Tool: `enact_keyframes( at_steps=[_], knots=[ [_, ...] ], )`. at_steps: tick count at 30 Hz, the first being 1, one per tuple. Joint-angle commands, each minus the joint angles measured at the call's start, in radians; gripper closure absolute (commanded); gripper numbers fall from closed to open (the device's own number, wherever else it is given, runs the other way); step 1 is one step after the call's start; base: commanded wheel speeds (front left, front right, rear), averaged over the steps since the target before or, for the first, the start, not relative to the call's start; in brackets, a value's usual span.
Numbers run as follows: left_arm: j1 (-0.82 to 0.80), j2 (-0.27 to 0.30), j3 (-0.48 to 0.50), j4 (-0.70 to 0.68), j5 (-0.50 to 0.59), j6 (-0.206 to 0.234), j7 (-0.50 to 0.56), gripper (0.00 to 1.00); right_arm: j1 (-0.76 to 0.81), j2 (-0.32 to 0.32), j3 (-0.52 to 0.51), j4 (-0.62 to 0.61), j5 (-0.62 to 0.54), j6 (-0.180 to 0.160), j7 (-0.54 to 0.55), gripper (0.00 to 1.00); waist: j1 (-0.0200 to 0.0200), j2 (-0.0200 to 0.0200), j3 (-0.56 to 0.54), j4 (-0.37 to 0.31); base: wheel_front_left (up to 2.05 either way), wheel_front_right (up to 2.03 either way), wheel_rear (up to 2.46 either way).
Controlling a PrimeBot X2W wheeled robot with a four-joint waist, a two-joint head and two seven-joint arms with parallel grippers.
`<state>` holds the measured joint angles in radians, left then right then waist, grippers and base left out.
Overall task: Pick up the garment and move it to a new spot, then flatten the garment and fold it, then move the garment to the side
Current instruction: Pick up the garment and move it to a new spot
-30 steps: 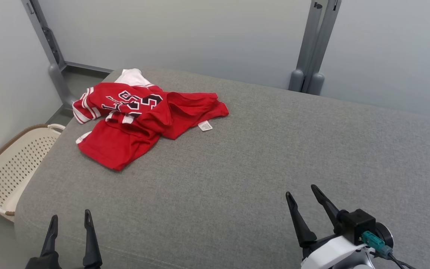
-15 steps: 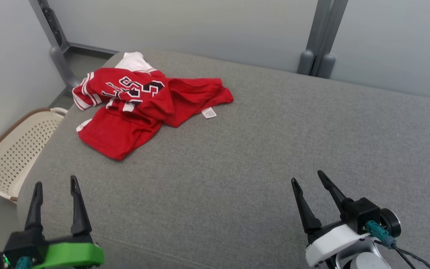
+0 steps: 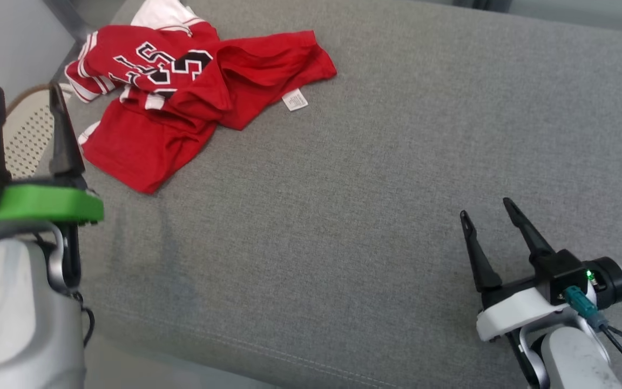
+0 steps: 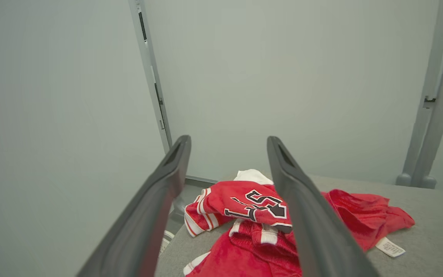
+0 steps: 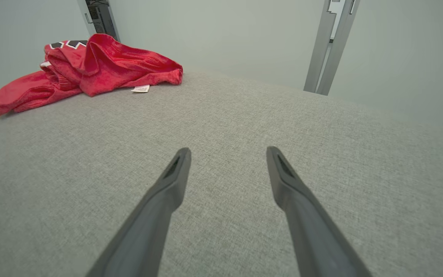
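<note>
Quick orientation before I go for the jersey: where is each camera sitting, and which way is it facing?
Head view: on the head, looking down at the grey cushion, red jersey at far left; left gripper and right gripper, both open, show.
Left wrist view: raised by the cushion's left edge, aimed along its fingers at the jersey and wall.
Right wrist view: low over the cushion, facing across it; own fingers below.
Shared: all three see the jersey.

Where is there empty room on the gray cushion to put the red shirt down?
The big bare stretch of the gray cushion runs from the red shirt across to the right claw, and the far right side is bare too. It is crowded at the far left corner, where the shirt lies bunched near the left claw and the basket.
</note>
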<state>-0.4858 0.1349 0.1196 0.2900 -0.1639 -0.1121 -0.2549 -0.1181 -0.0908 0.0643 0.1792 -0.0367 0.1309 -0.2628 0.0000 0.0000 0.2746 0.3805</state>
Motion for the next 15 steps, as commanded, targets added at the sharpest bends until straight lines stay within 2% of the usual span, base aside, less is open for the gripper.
enact_keyframes(
  at_steps=[1, 9, 15],
  knots=[
    [-0.086, 0.017, -0.009, 0.047, -0.026, -0.007, 0.025, 0.0, -0.02, -0.013, -0.015, -0.015, -0.009, -0.001, -0.003, 0.0, 0.0, 0.0, 0.126, -0.022, 0.0, 0.0, 0.0],
    [-0.428, 0.122, -0.062, 0.383, -0.223, -0.019, 0.257, 0.0, -0.044, -0.044, -0.059, -0.086, -0.023, -0.001, -0.003, 0.0, 0.0, 0.0, 0.245, -0.083, 0.0, 0.0, 0.0],
    [-0.557, 0.185, -0.145, 0.533, -0.373, -0.019, 0.351, 0.0, -0.062, -0.059, -0.09, -0.146, -0.033, -0.001, -0.003, 0.0, 0.0, 0.0, 0.325, -0.128, 0.0, 0.0, 0.0]
  ],
)
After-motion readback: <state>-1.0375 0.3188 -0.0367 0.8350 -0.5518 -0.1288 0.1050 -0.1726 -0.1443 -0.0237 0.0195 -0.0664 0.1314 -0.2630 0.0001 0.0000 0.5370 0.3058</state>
